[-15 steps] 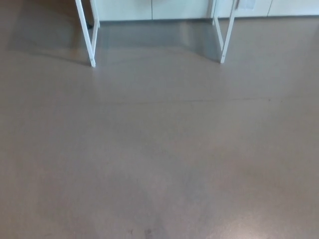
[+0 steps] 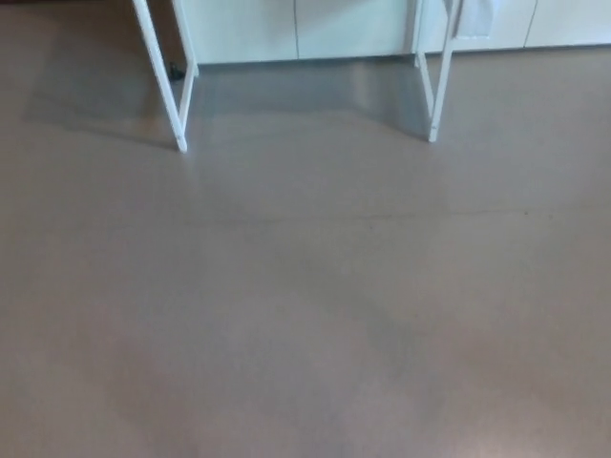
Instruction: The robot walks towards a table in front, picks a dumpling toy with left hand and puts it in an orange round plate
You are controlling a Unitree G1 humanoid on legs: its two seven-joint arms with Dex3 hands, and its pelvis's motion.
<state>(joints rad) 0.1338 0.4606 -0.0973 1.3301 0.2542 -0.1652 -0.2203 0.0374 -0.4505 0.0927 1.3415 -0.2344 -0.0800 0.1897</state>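
No dumpling toy, orange plate or tabletop shows in the head view. Only the white legs of a table appear at the top: a left pair of legs (image 2: 178, 95) and a right pair of legs (image 2: 436, 91). Neither of my hands nor any arm is in the picture. The rest of the frame is grey-brown floor (image 2: 305, 305).
White cabinet fronts (image 2: 305, 29) run along the top edge behind the table legs. A faint seam line (image 2: 382, 215) crosses the floor. The table's shadow lies on the floor between the legs.
The whole picture has shifted: the table legs and cabinets sit slightly lower and a little to the right in the frame, so the camera has moved.
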